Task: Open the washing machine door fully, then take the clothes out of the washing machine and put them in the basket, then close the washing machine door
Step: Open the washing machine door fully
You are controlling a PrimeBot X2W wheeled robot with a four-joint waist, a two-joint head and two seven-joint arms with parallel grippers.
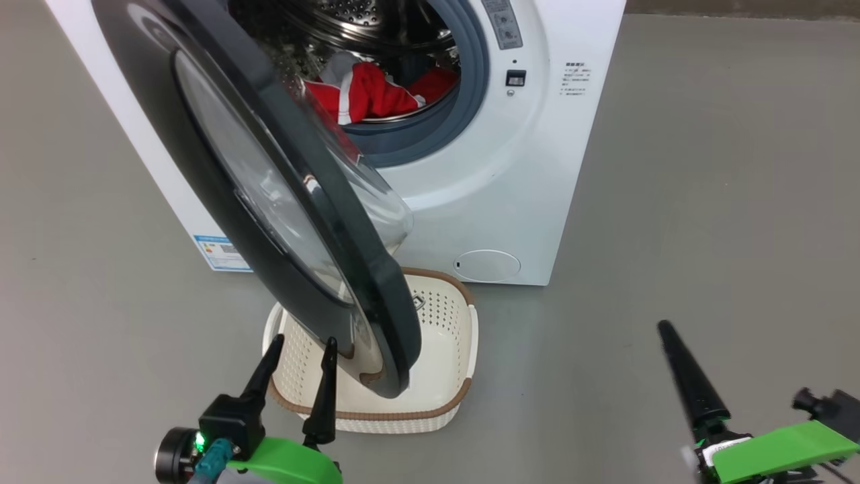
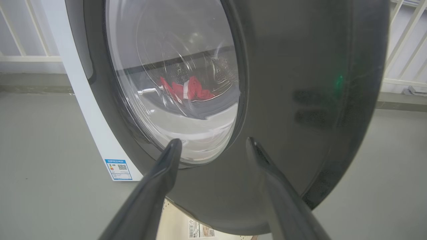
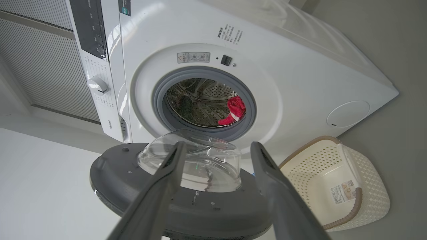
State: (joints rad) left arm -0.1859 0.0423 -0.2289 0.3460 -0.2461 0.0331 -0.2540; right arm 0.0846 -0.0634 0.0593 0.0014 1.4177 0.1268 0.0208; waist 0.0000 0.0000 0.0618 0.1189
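Partly, the washing machine door [image 1: 282,222] hides the basket [image 1: 447,323] in the head view; the right wrist view shows its label [image 3: 343,192]. Left gripper [image 1: 304,341], right gripper [image 3: 217,145]: fingers apart.

washing machine door [image 1: 269,195] partway open, red clothes [image 1: 366,94] in drum [image 1: 376,27].
basket [image 1: 443,323] on floor [image 1: 705,202] under door's near edge; left gripper [image 1: 303,341] fingers spread by its near-left rim.

A smooth, matt grey floor [image 1: 705,202] lies evenly lit. In the left wrist view a white railing [image 2: 30,59] stands before a pale wall [image 2: 30,68], above a darker grey skirting strip [image 2: 33,83]. The right wrist view catches a finely ribbed grey panel [image 3: 36,63]
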